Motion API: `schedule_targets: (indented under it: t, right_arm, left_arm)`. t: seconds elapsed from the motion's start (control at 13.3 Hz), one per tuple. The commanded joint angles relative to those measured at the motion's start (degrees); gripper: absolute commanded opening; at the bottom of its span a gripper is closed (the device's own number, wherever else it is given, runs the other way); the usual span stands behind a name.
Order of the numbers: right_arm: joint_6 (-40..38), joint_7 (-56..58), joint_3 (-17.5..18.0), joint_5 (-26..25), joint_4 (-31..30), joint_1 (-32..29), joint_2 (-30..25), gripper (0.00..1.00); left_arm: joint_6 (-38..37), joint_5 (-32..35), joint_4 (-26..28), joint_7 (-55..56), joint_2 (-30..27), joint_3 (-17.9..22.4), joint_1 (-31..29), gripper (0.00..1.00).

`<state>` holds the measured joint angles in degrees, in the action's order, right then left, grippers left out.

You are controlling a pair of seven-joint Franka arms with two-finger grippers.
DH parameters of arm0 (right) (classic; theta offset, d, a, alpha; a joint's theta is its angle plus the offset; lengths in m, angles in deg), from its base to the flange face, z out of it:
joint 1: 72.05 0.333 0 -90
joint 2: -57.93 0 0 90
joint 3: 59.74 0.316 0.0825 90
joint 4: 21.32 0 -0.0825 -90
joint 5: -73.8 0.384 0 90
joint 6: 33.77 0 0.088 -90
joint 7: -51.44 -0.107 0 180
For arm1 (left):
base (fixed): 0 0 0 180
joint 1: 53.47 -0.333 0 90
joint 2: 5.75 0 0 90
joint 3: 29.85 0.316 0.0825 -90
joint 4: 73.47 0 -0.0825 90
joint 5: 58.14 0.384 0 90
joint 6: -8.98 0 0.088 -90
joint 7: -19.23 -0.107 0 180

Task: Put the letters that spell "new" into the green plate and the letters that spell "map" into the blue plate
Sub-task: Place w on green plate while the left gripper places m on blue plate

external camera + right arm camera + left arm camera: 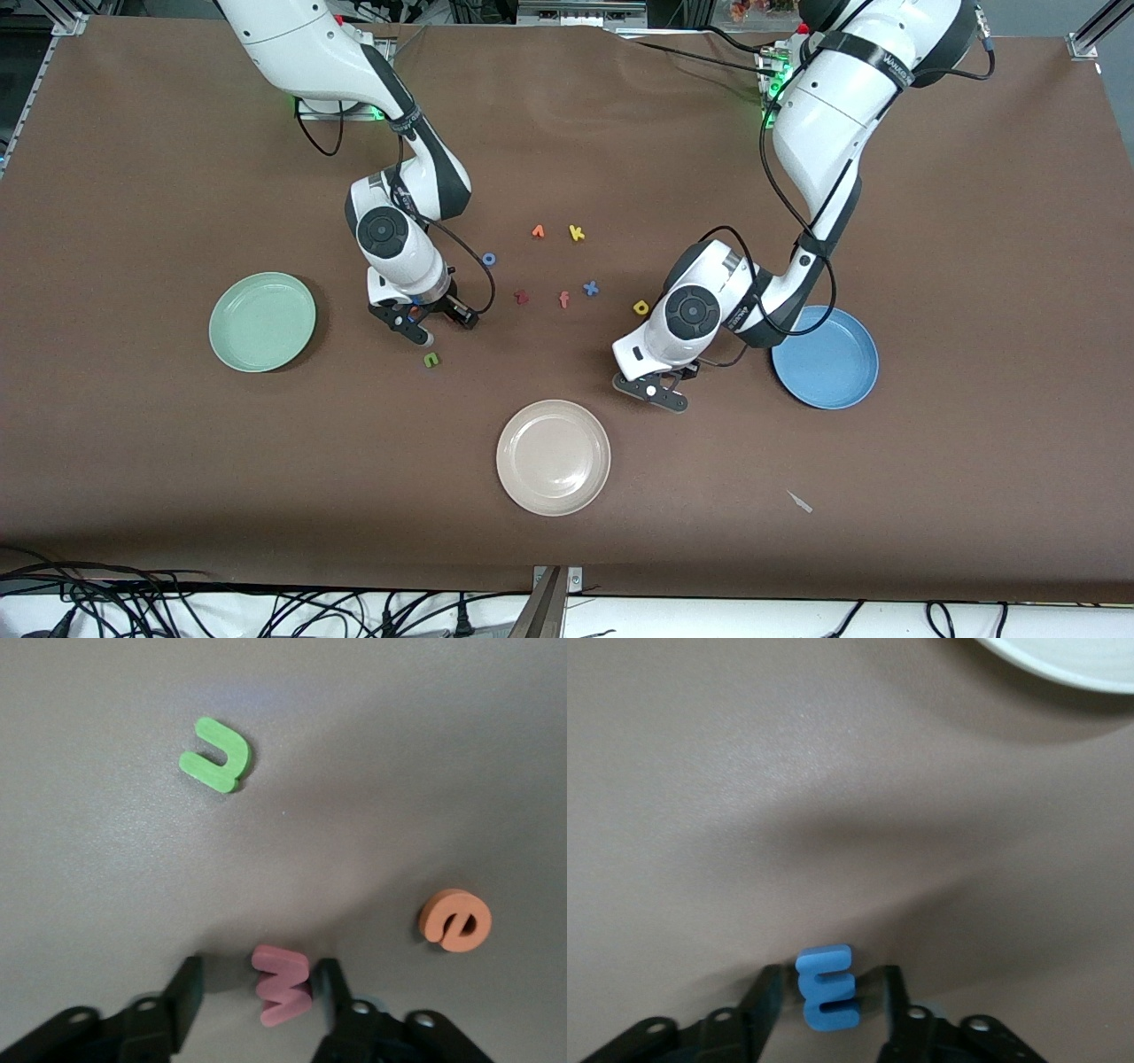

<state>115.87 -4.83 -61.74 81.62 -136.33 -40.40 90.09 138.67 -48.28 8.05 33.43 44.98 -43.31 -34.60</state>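
My left gripper (651, 392) is down at the table between the cream plate and the blue plate (826, 357). In the left wrist view its jaws (830, 976) stand open on either side of the blue m (827, 988), with a small gap on each side. My right gripper (443, 326) is low near the green plate (262, 321). It (260, 974) is open around the pink w (283, 985); one finger is close to it, the other stands clear. The green n (431, 359) (217, 756) and the orange e (455, 920) lie beside it. The yellow a (640, 307) lies near the left arm's wrist.
A cream plate (554, 456) (1063, 660) sits nearest the front camera. Mid-table lie a blue o (488, 260), an orange letter (538, 231), a yellow k (577, 233), a dark red z (521, 297), a salmon f (564, 299) and a blue x (590, 288). A small grey scrap (800, 501) lies near the front edge.
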Motion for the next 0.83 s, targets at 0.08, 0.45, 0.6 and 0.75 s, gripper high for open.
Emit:
schedule_targets:
  t: [0.08, 0.45, 0.6, 0.75]
  right_arm:
    - [0.3, 2.5, 0.1, 0.6, -1.5, 0.1, -1.1, 0.32]
    - [-2.9, 2.8, 0.1, 0.6, 1.0, -0.1, -1.0, 0.05]
    - [-16.5, 5.6, -1.2, 0.1, 8.7, -0.3, -1.6, 0.0]
    - [-21.4, 15.3, -4.4, -0.6, 8.1, -0.3, -4.2, 0.0]
  left_arm:
    - [0.6, 1.7, 0.0, 1.3, -0.5, 0.2, 0.1, 0.0]
    - [-12.1, 1.7, -0.2, 0.1, -6.9, 0.3, -3.8, 0.0]
    - [-18.4, 1.9, 0.0, -0.2, -9.1, 0.5, -6.2, 0.01]
    - [-22.1, 6.3, 0.2, -0.3, -10.1, 0.5, -8.0, 0.01]
